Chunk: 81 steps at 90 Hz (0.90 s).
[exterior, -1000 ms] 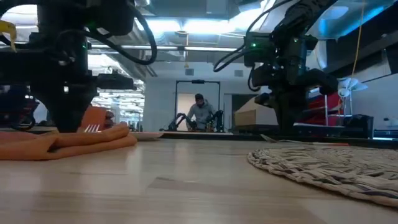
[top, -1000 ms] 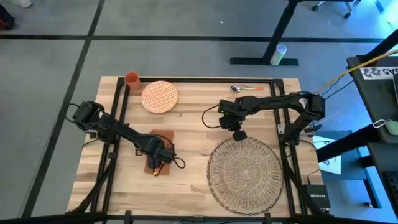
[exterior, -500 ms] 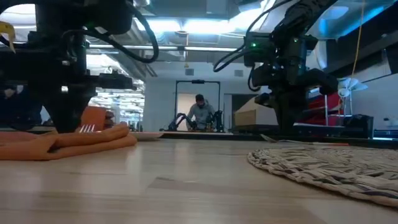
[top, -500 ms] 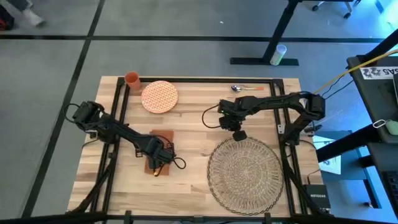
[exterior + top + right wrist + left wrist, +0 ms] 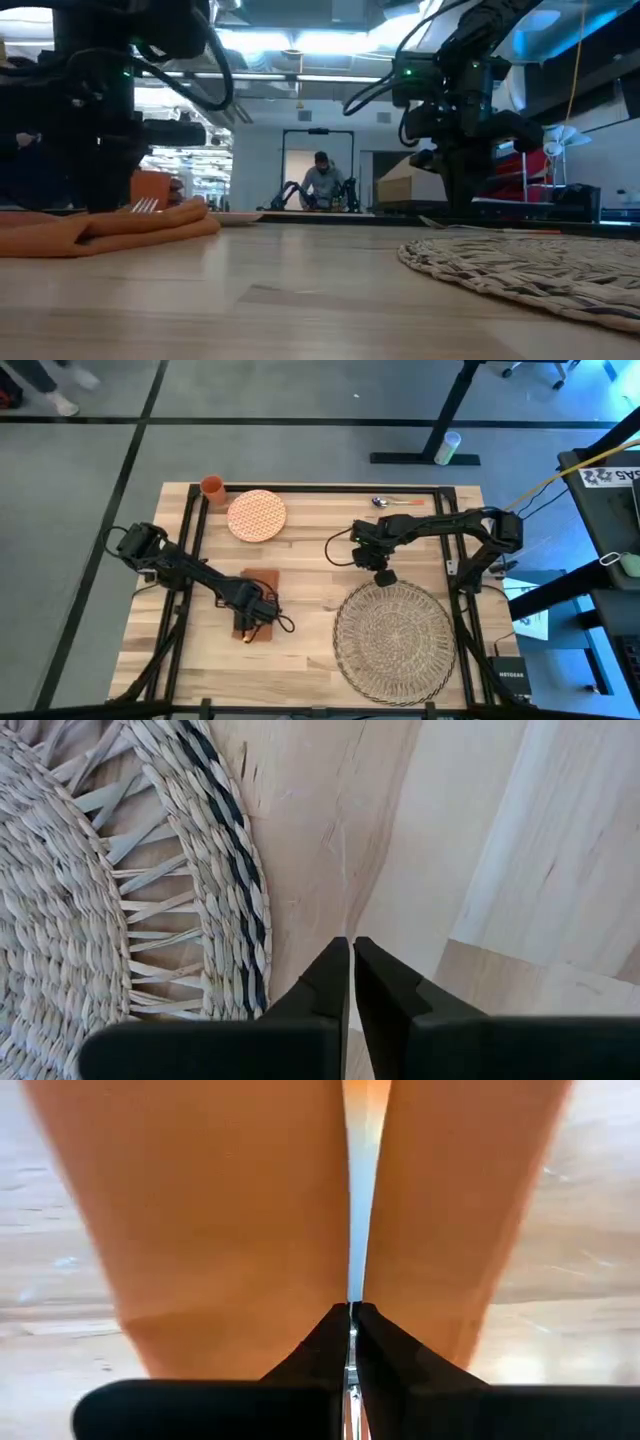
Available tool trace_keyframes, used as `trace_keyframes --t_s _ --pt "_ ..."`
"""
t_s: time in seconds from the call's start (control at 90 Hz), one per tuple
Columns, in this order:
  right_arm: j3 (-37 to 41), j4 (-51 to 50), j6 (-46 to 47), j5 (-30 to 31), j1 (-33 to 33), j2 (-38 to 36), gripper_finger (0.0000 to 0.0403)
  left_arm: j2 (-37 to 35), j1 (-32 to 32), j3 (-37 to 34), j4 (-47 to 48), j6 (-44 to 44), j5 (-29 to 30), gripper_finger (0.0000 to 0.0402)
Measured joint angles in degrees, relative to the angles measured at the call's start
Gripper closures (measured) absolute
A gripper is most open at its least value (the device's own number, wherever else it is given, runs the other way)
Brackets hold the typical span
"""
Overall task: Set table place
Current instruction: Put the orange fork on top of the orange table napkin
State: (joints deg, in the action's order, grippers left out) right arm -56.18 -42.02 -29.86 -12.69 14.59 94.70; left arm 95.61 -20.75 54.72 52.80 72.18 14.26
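Both grippers [image 5: 262, 622] [image 5: 383, 577] over table [image 5: 310, 550]

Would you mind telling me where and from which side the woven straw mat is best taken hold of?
Probably at the lacy openwork rim of the mat on its far edge, nearest the right gripper, coming down from above. The mat lies flat on the table, so only its thin edge offers a pinch, and the gaps there may admit a fingertip.

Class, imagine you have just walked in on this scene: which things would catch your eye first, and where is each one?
The big woven straw mat fills the table's near right corner, with the right gripper shut just above its far rim. The left gripper is down on the rust-orange napkin, and an orange patterned plate sits at the far edge.
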Motion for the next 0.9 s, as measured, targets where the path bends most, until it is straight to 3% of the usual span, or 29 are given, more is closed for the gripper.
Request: trace_keyframes --t_s 0.522,0.9 --pt "0.0 0.0 0.0 0.0 0.0 0.0 0.0397 0.0 0.0 0.0 -0.5 -4.2 0.0 0.0402" --pt "0.0 0.0 0.0 0.0 0.0 0.0 0.0397 0.0 0.0 0.0 -2.0 -1.8 0.0 0.0401"
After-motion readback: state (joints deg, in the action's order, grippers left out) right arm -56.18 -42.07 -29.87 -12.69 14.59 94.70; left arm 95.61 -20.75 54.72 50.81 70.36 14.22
